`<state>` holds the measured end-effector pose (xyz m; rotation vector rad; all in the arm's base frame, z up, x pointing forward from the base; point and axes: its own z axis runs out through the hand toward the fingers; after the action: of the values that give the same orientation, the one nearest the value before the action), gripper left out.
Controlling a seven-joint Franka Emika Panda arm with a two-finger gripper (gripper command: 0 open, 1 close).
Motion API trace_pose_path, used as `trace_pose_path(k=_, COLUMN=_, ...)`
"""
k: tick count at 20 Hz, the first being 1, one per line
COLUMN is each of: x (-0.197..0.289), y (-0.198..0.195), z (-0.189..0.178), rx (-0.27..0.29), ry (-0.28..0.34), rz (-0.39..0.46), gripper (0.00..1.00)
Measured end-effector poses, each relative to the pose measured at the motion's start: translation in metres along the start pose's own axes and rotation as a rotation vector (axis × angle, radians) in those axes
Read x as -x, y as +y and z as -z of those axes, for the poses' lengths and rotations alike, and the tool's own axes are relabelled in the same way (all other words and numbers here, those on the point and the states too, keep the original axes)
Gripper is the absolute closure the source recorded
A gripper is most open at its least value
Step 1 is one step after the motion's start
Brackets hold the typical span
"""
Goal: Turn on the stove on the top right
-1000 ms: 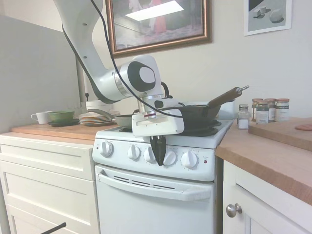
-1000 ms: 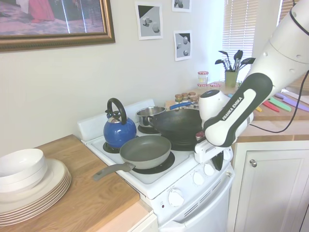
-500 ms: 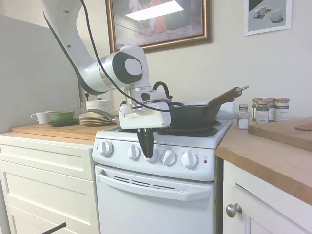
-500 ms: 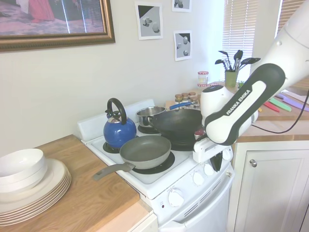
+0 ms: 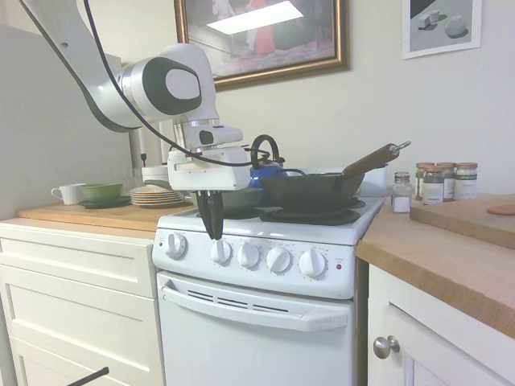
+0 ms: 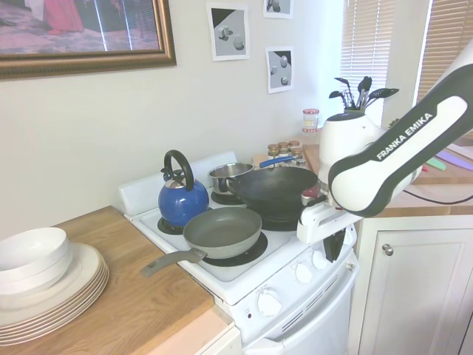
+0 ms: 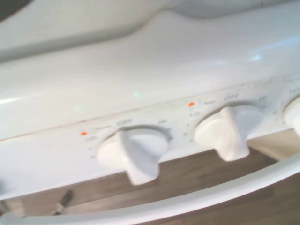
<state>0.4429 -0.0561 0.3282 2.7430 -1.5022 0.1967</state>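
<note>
Stove knobs [image 5: 249, 256] on the narrow white electric range [image 5: 265, 289] are sliding past as I'm carrying my gripper [image 5: 214, 233], jaws nearly closed and empty, leftward, still hunting the top-right burner's control.

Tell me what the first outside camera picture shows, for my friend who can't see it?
A white robot arm holds its gripper, fingers close together and pointing down, just above the stove's second knob from the left. Behind it a dark wok sits on a burner, and spice jars stand on the wooden counter.
</note>
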Motion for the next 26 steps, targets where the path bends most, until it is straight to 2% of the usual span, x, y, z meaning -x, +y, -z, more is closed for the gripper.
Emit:
trace_pose_path(k=14, x=0.0025, y=0.0054, z=0.0073, rx=-0.029, ry=-0.016, rz=0.003, gripper=0.0)
trace_pose_path(k=26, x=0.0036, y=0.0045, z=0.0095, rx=-0.032, ry=-0.013, rz=0.018, gripper=0.0)
